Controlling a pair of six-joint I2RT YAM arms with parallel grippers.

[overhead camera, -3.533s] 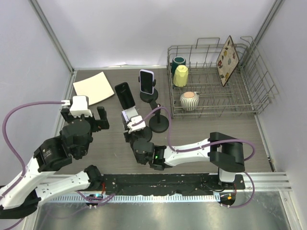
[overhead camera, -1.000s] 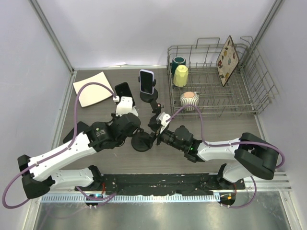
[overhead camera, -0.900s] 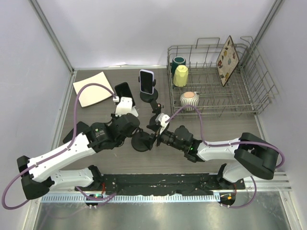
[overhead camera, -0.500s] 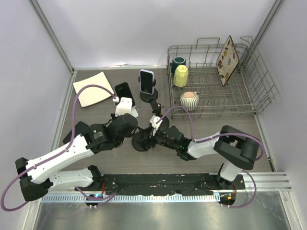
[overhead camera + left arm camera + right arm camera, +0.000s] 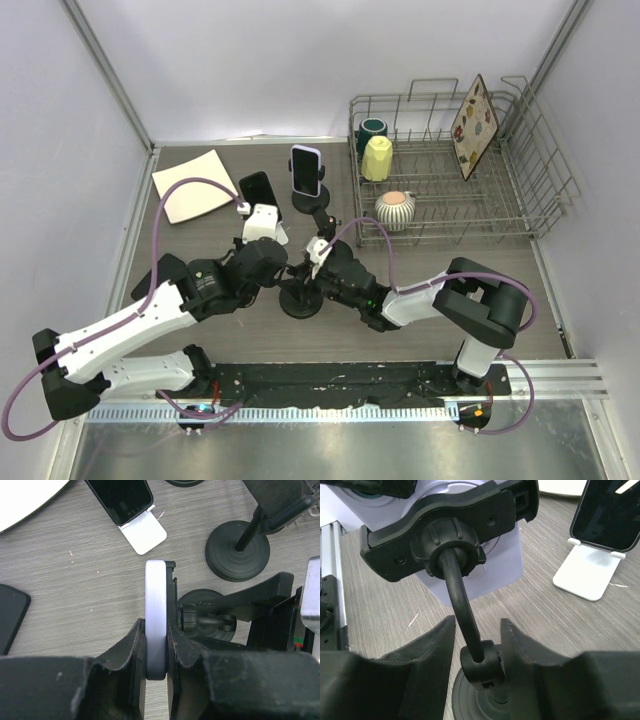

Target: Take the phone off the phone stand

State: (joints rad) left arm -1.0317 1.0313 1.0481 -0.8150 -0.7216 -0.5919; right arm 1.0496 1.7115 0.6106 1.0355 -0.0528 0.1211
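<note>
Top external view: both arms meet over the phone stand (image 5: 301, 298) at the middle of the counter (image 5: 190, 235). Left wrist view: the left hand (image 5: 156, 642) is clenched on the edge-on lavender phone (image 5: 155, 595), which sits in the stand's clamp. Right wrist view: the right hand (image 5: 475, 645) straddles the stand's stem, but I cannot tell whether it grips.

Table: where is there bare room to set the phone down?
Bare strip between the dish rack and the right arm; another between the stand base and the rail. Crowded behind that base, up to the white stand.
</note>
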